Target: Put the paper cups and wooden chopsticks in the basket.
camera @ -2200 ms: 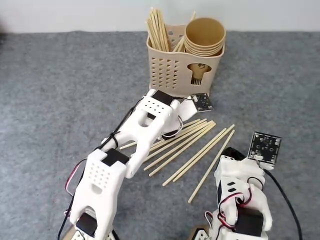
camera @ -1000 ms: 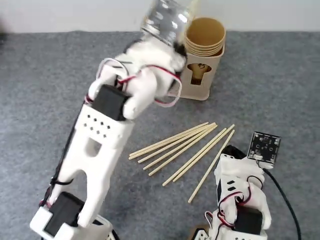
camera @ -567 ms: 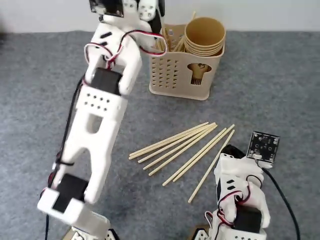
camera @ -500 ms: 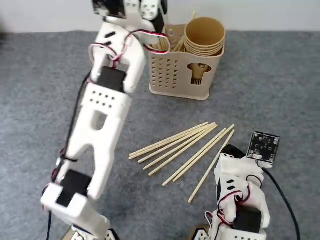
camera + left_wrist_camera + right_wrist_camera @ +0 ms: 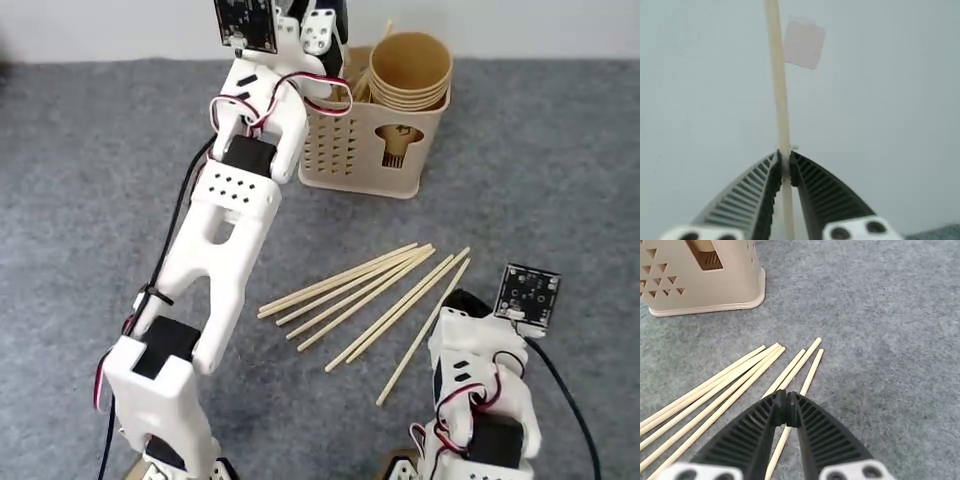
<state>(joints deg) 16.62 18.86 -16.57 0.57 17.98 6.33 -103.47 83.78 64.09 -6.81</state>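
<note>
The left gripper (image 5: 784, 162) pinched one chopstick (image 5: 776, 75), which stuck straight out past its tips. The right gripper (image 5: 786, 407) was closed, empty, near flat, slanted loose chopsticks (image 5: 735, 377).

— Paper cups (image 5: 408, 70)?
— Tan, nested upright inside the beige slotted basket (image 5: 365, 150)
— Wooden chopsticks (image 5: 360, 295)?
— Pale, several fanned flat near the basket, others standing inside, one chopstick (image 5: 780, 100) pinched upright

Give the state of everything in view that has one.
left end effector: shut on held chopstick
right end effector: shut, empty
paper cups: stacked upright in basket
basket: upright, holding the cups
loose chopsticks: lying flat, outside basket
</note>
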